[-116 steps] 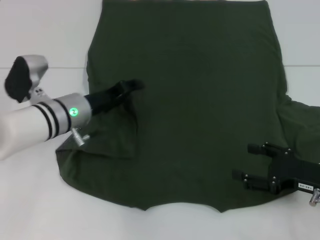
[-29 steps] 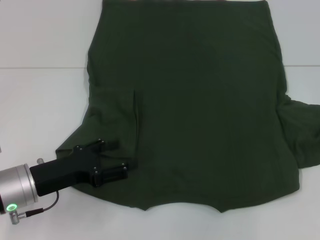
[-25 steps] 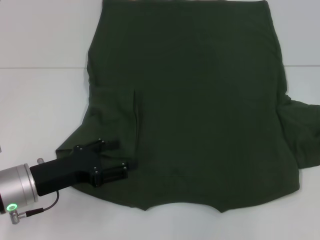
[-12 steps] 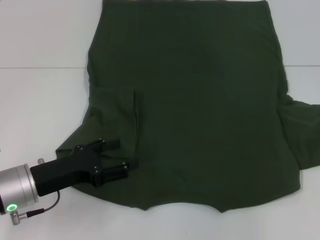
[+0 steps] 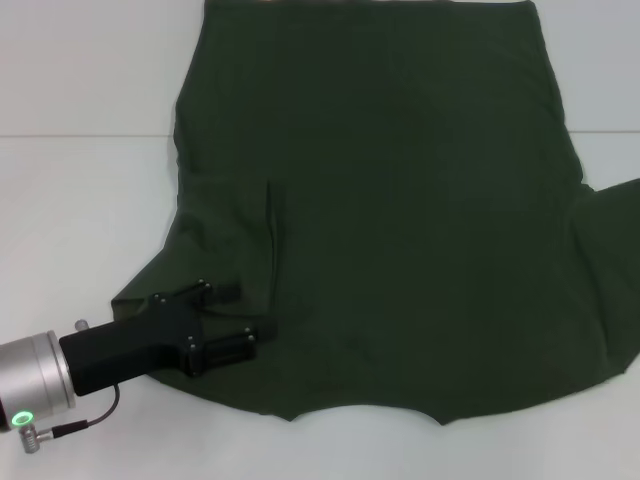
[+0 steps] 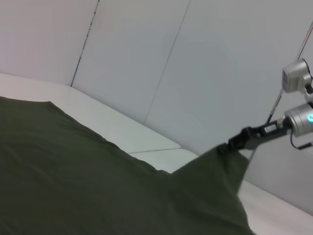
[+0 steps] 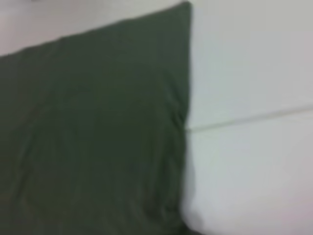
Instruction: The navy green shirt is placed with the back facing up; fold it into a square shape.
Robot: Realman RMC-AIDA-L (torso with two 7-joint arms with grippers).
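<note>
The navy green shirt [image 5: 400, 200] lies spread flat on the white table, its left sleeve [image 5: 225, 230] folded inward onto the body. My left gripper [image 5: 232, 316] hovers open above the shirt's near left corner, nothing between its fingers. The right sleeve [image 5: 612, 225] is pulled taut toward the right edge of the head view. My right gripper is outside the head view. In the left wrist view the right gripper [image 6: 234, 145] shows far off, shut on the raised tip of the shirt [image 6: 73, 186]. The right wrist view shows only shirt cloth [image 7: 98, 122] and table.
White table [image 5: 80, 230] surrounds the shirt on the left and along the near edge. A thin seam [image 5: 80, 136] crosses the tabletop behind my left arm. The right arm's silver wrist [image 6: 298, 122] hangs above the table's right side.
The right sleeve, crumpled a second ago, is now stretched out to the right and lifted. The left gripper has stayed put over the last second; earlier it was at the left sleeve.
</note>
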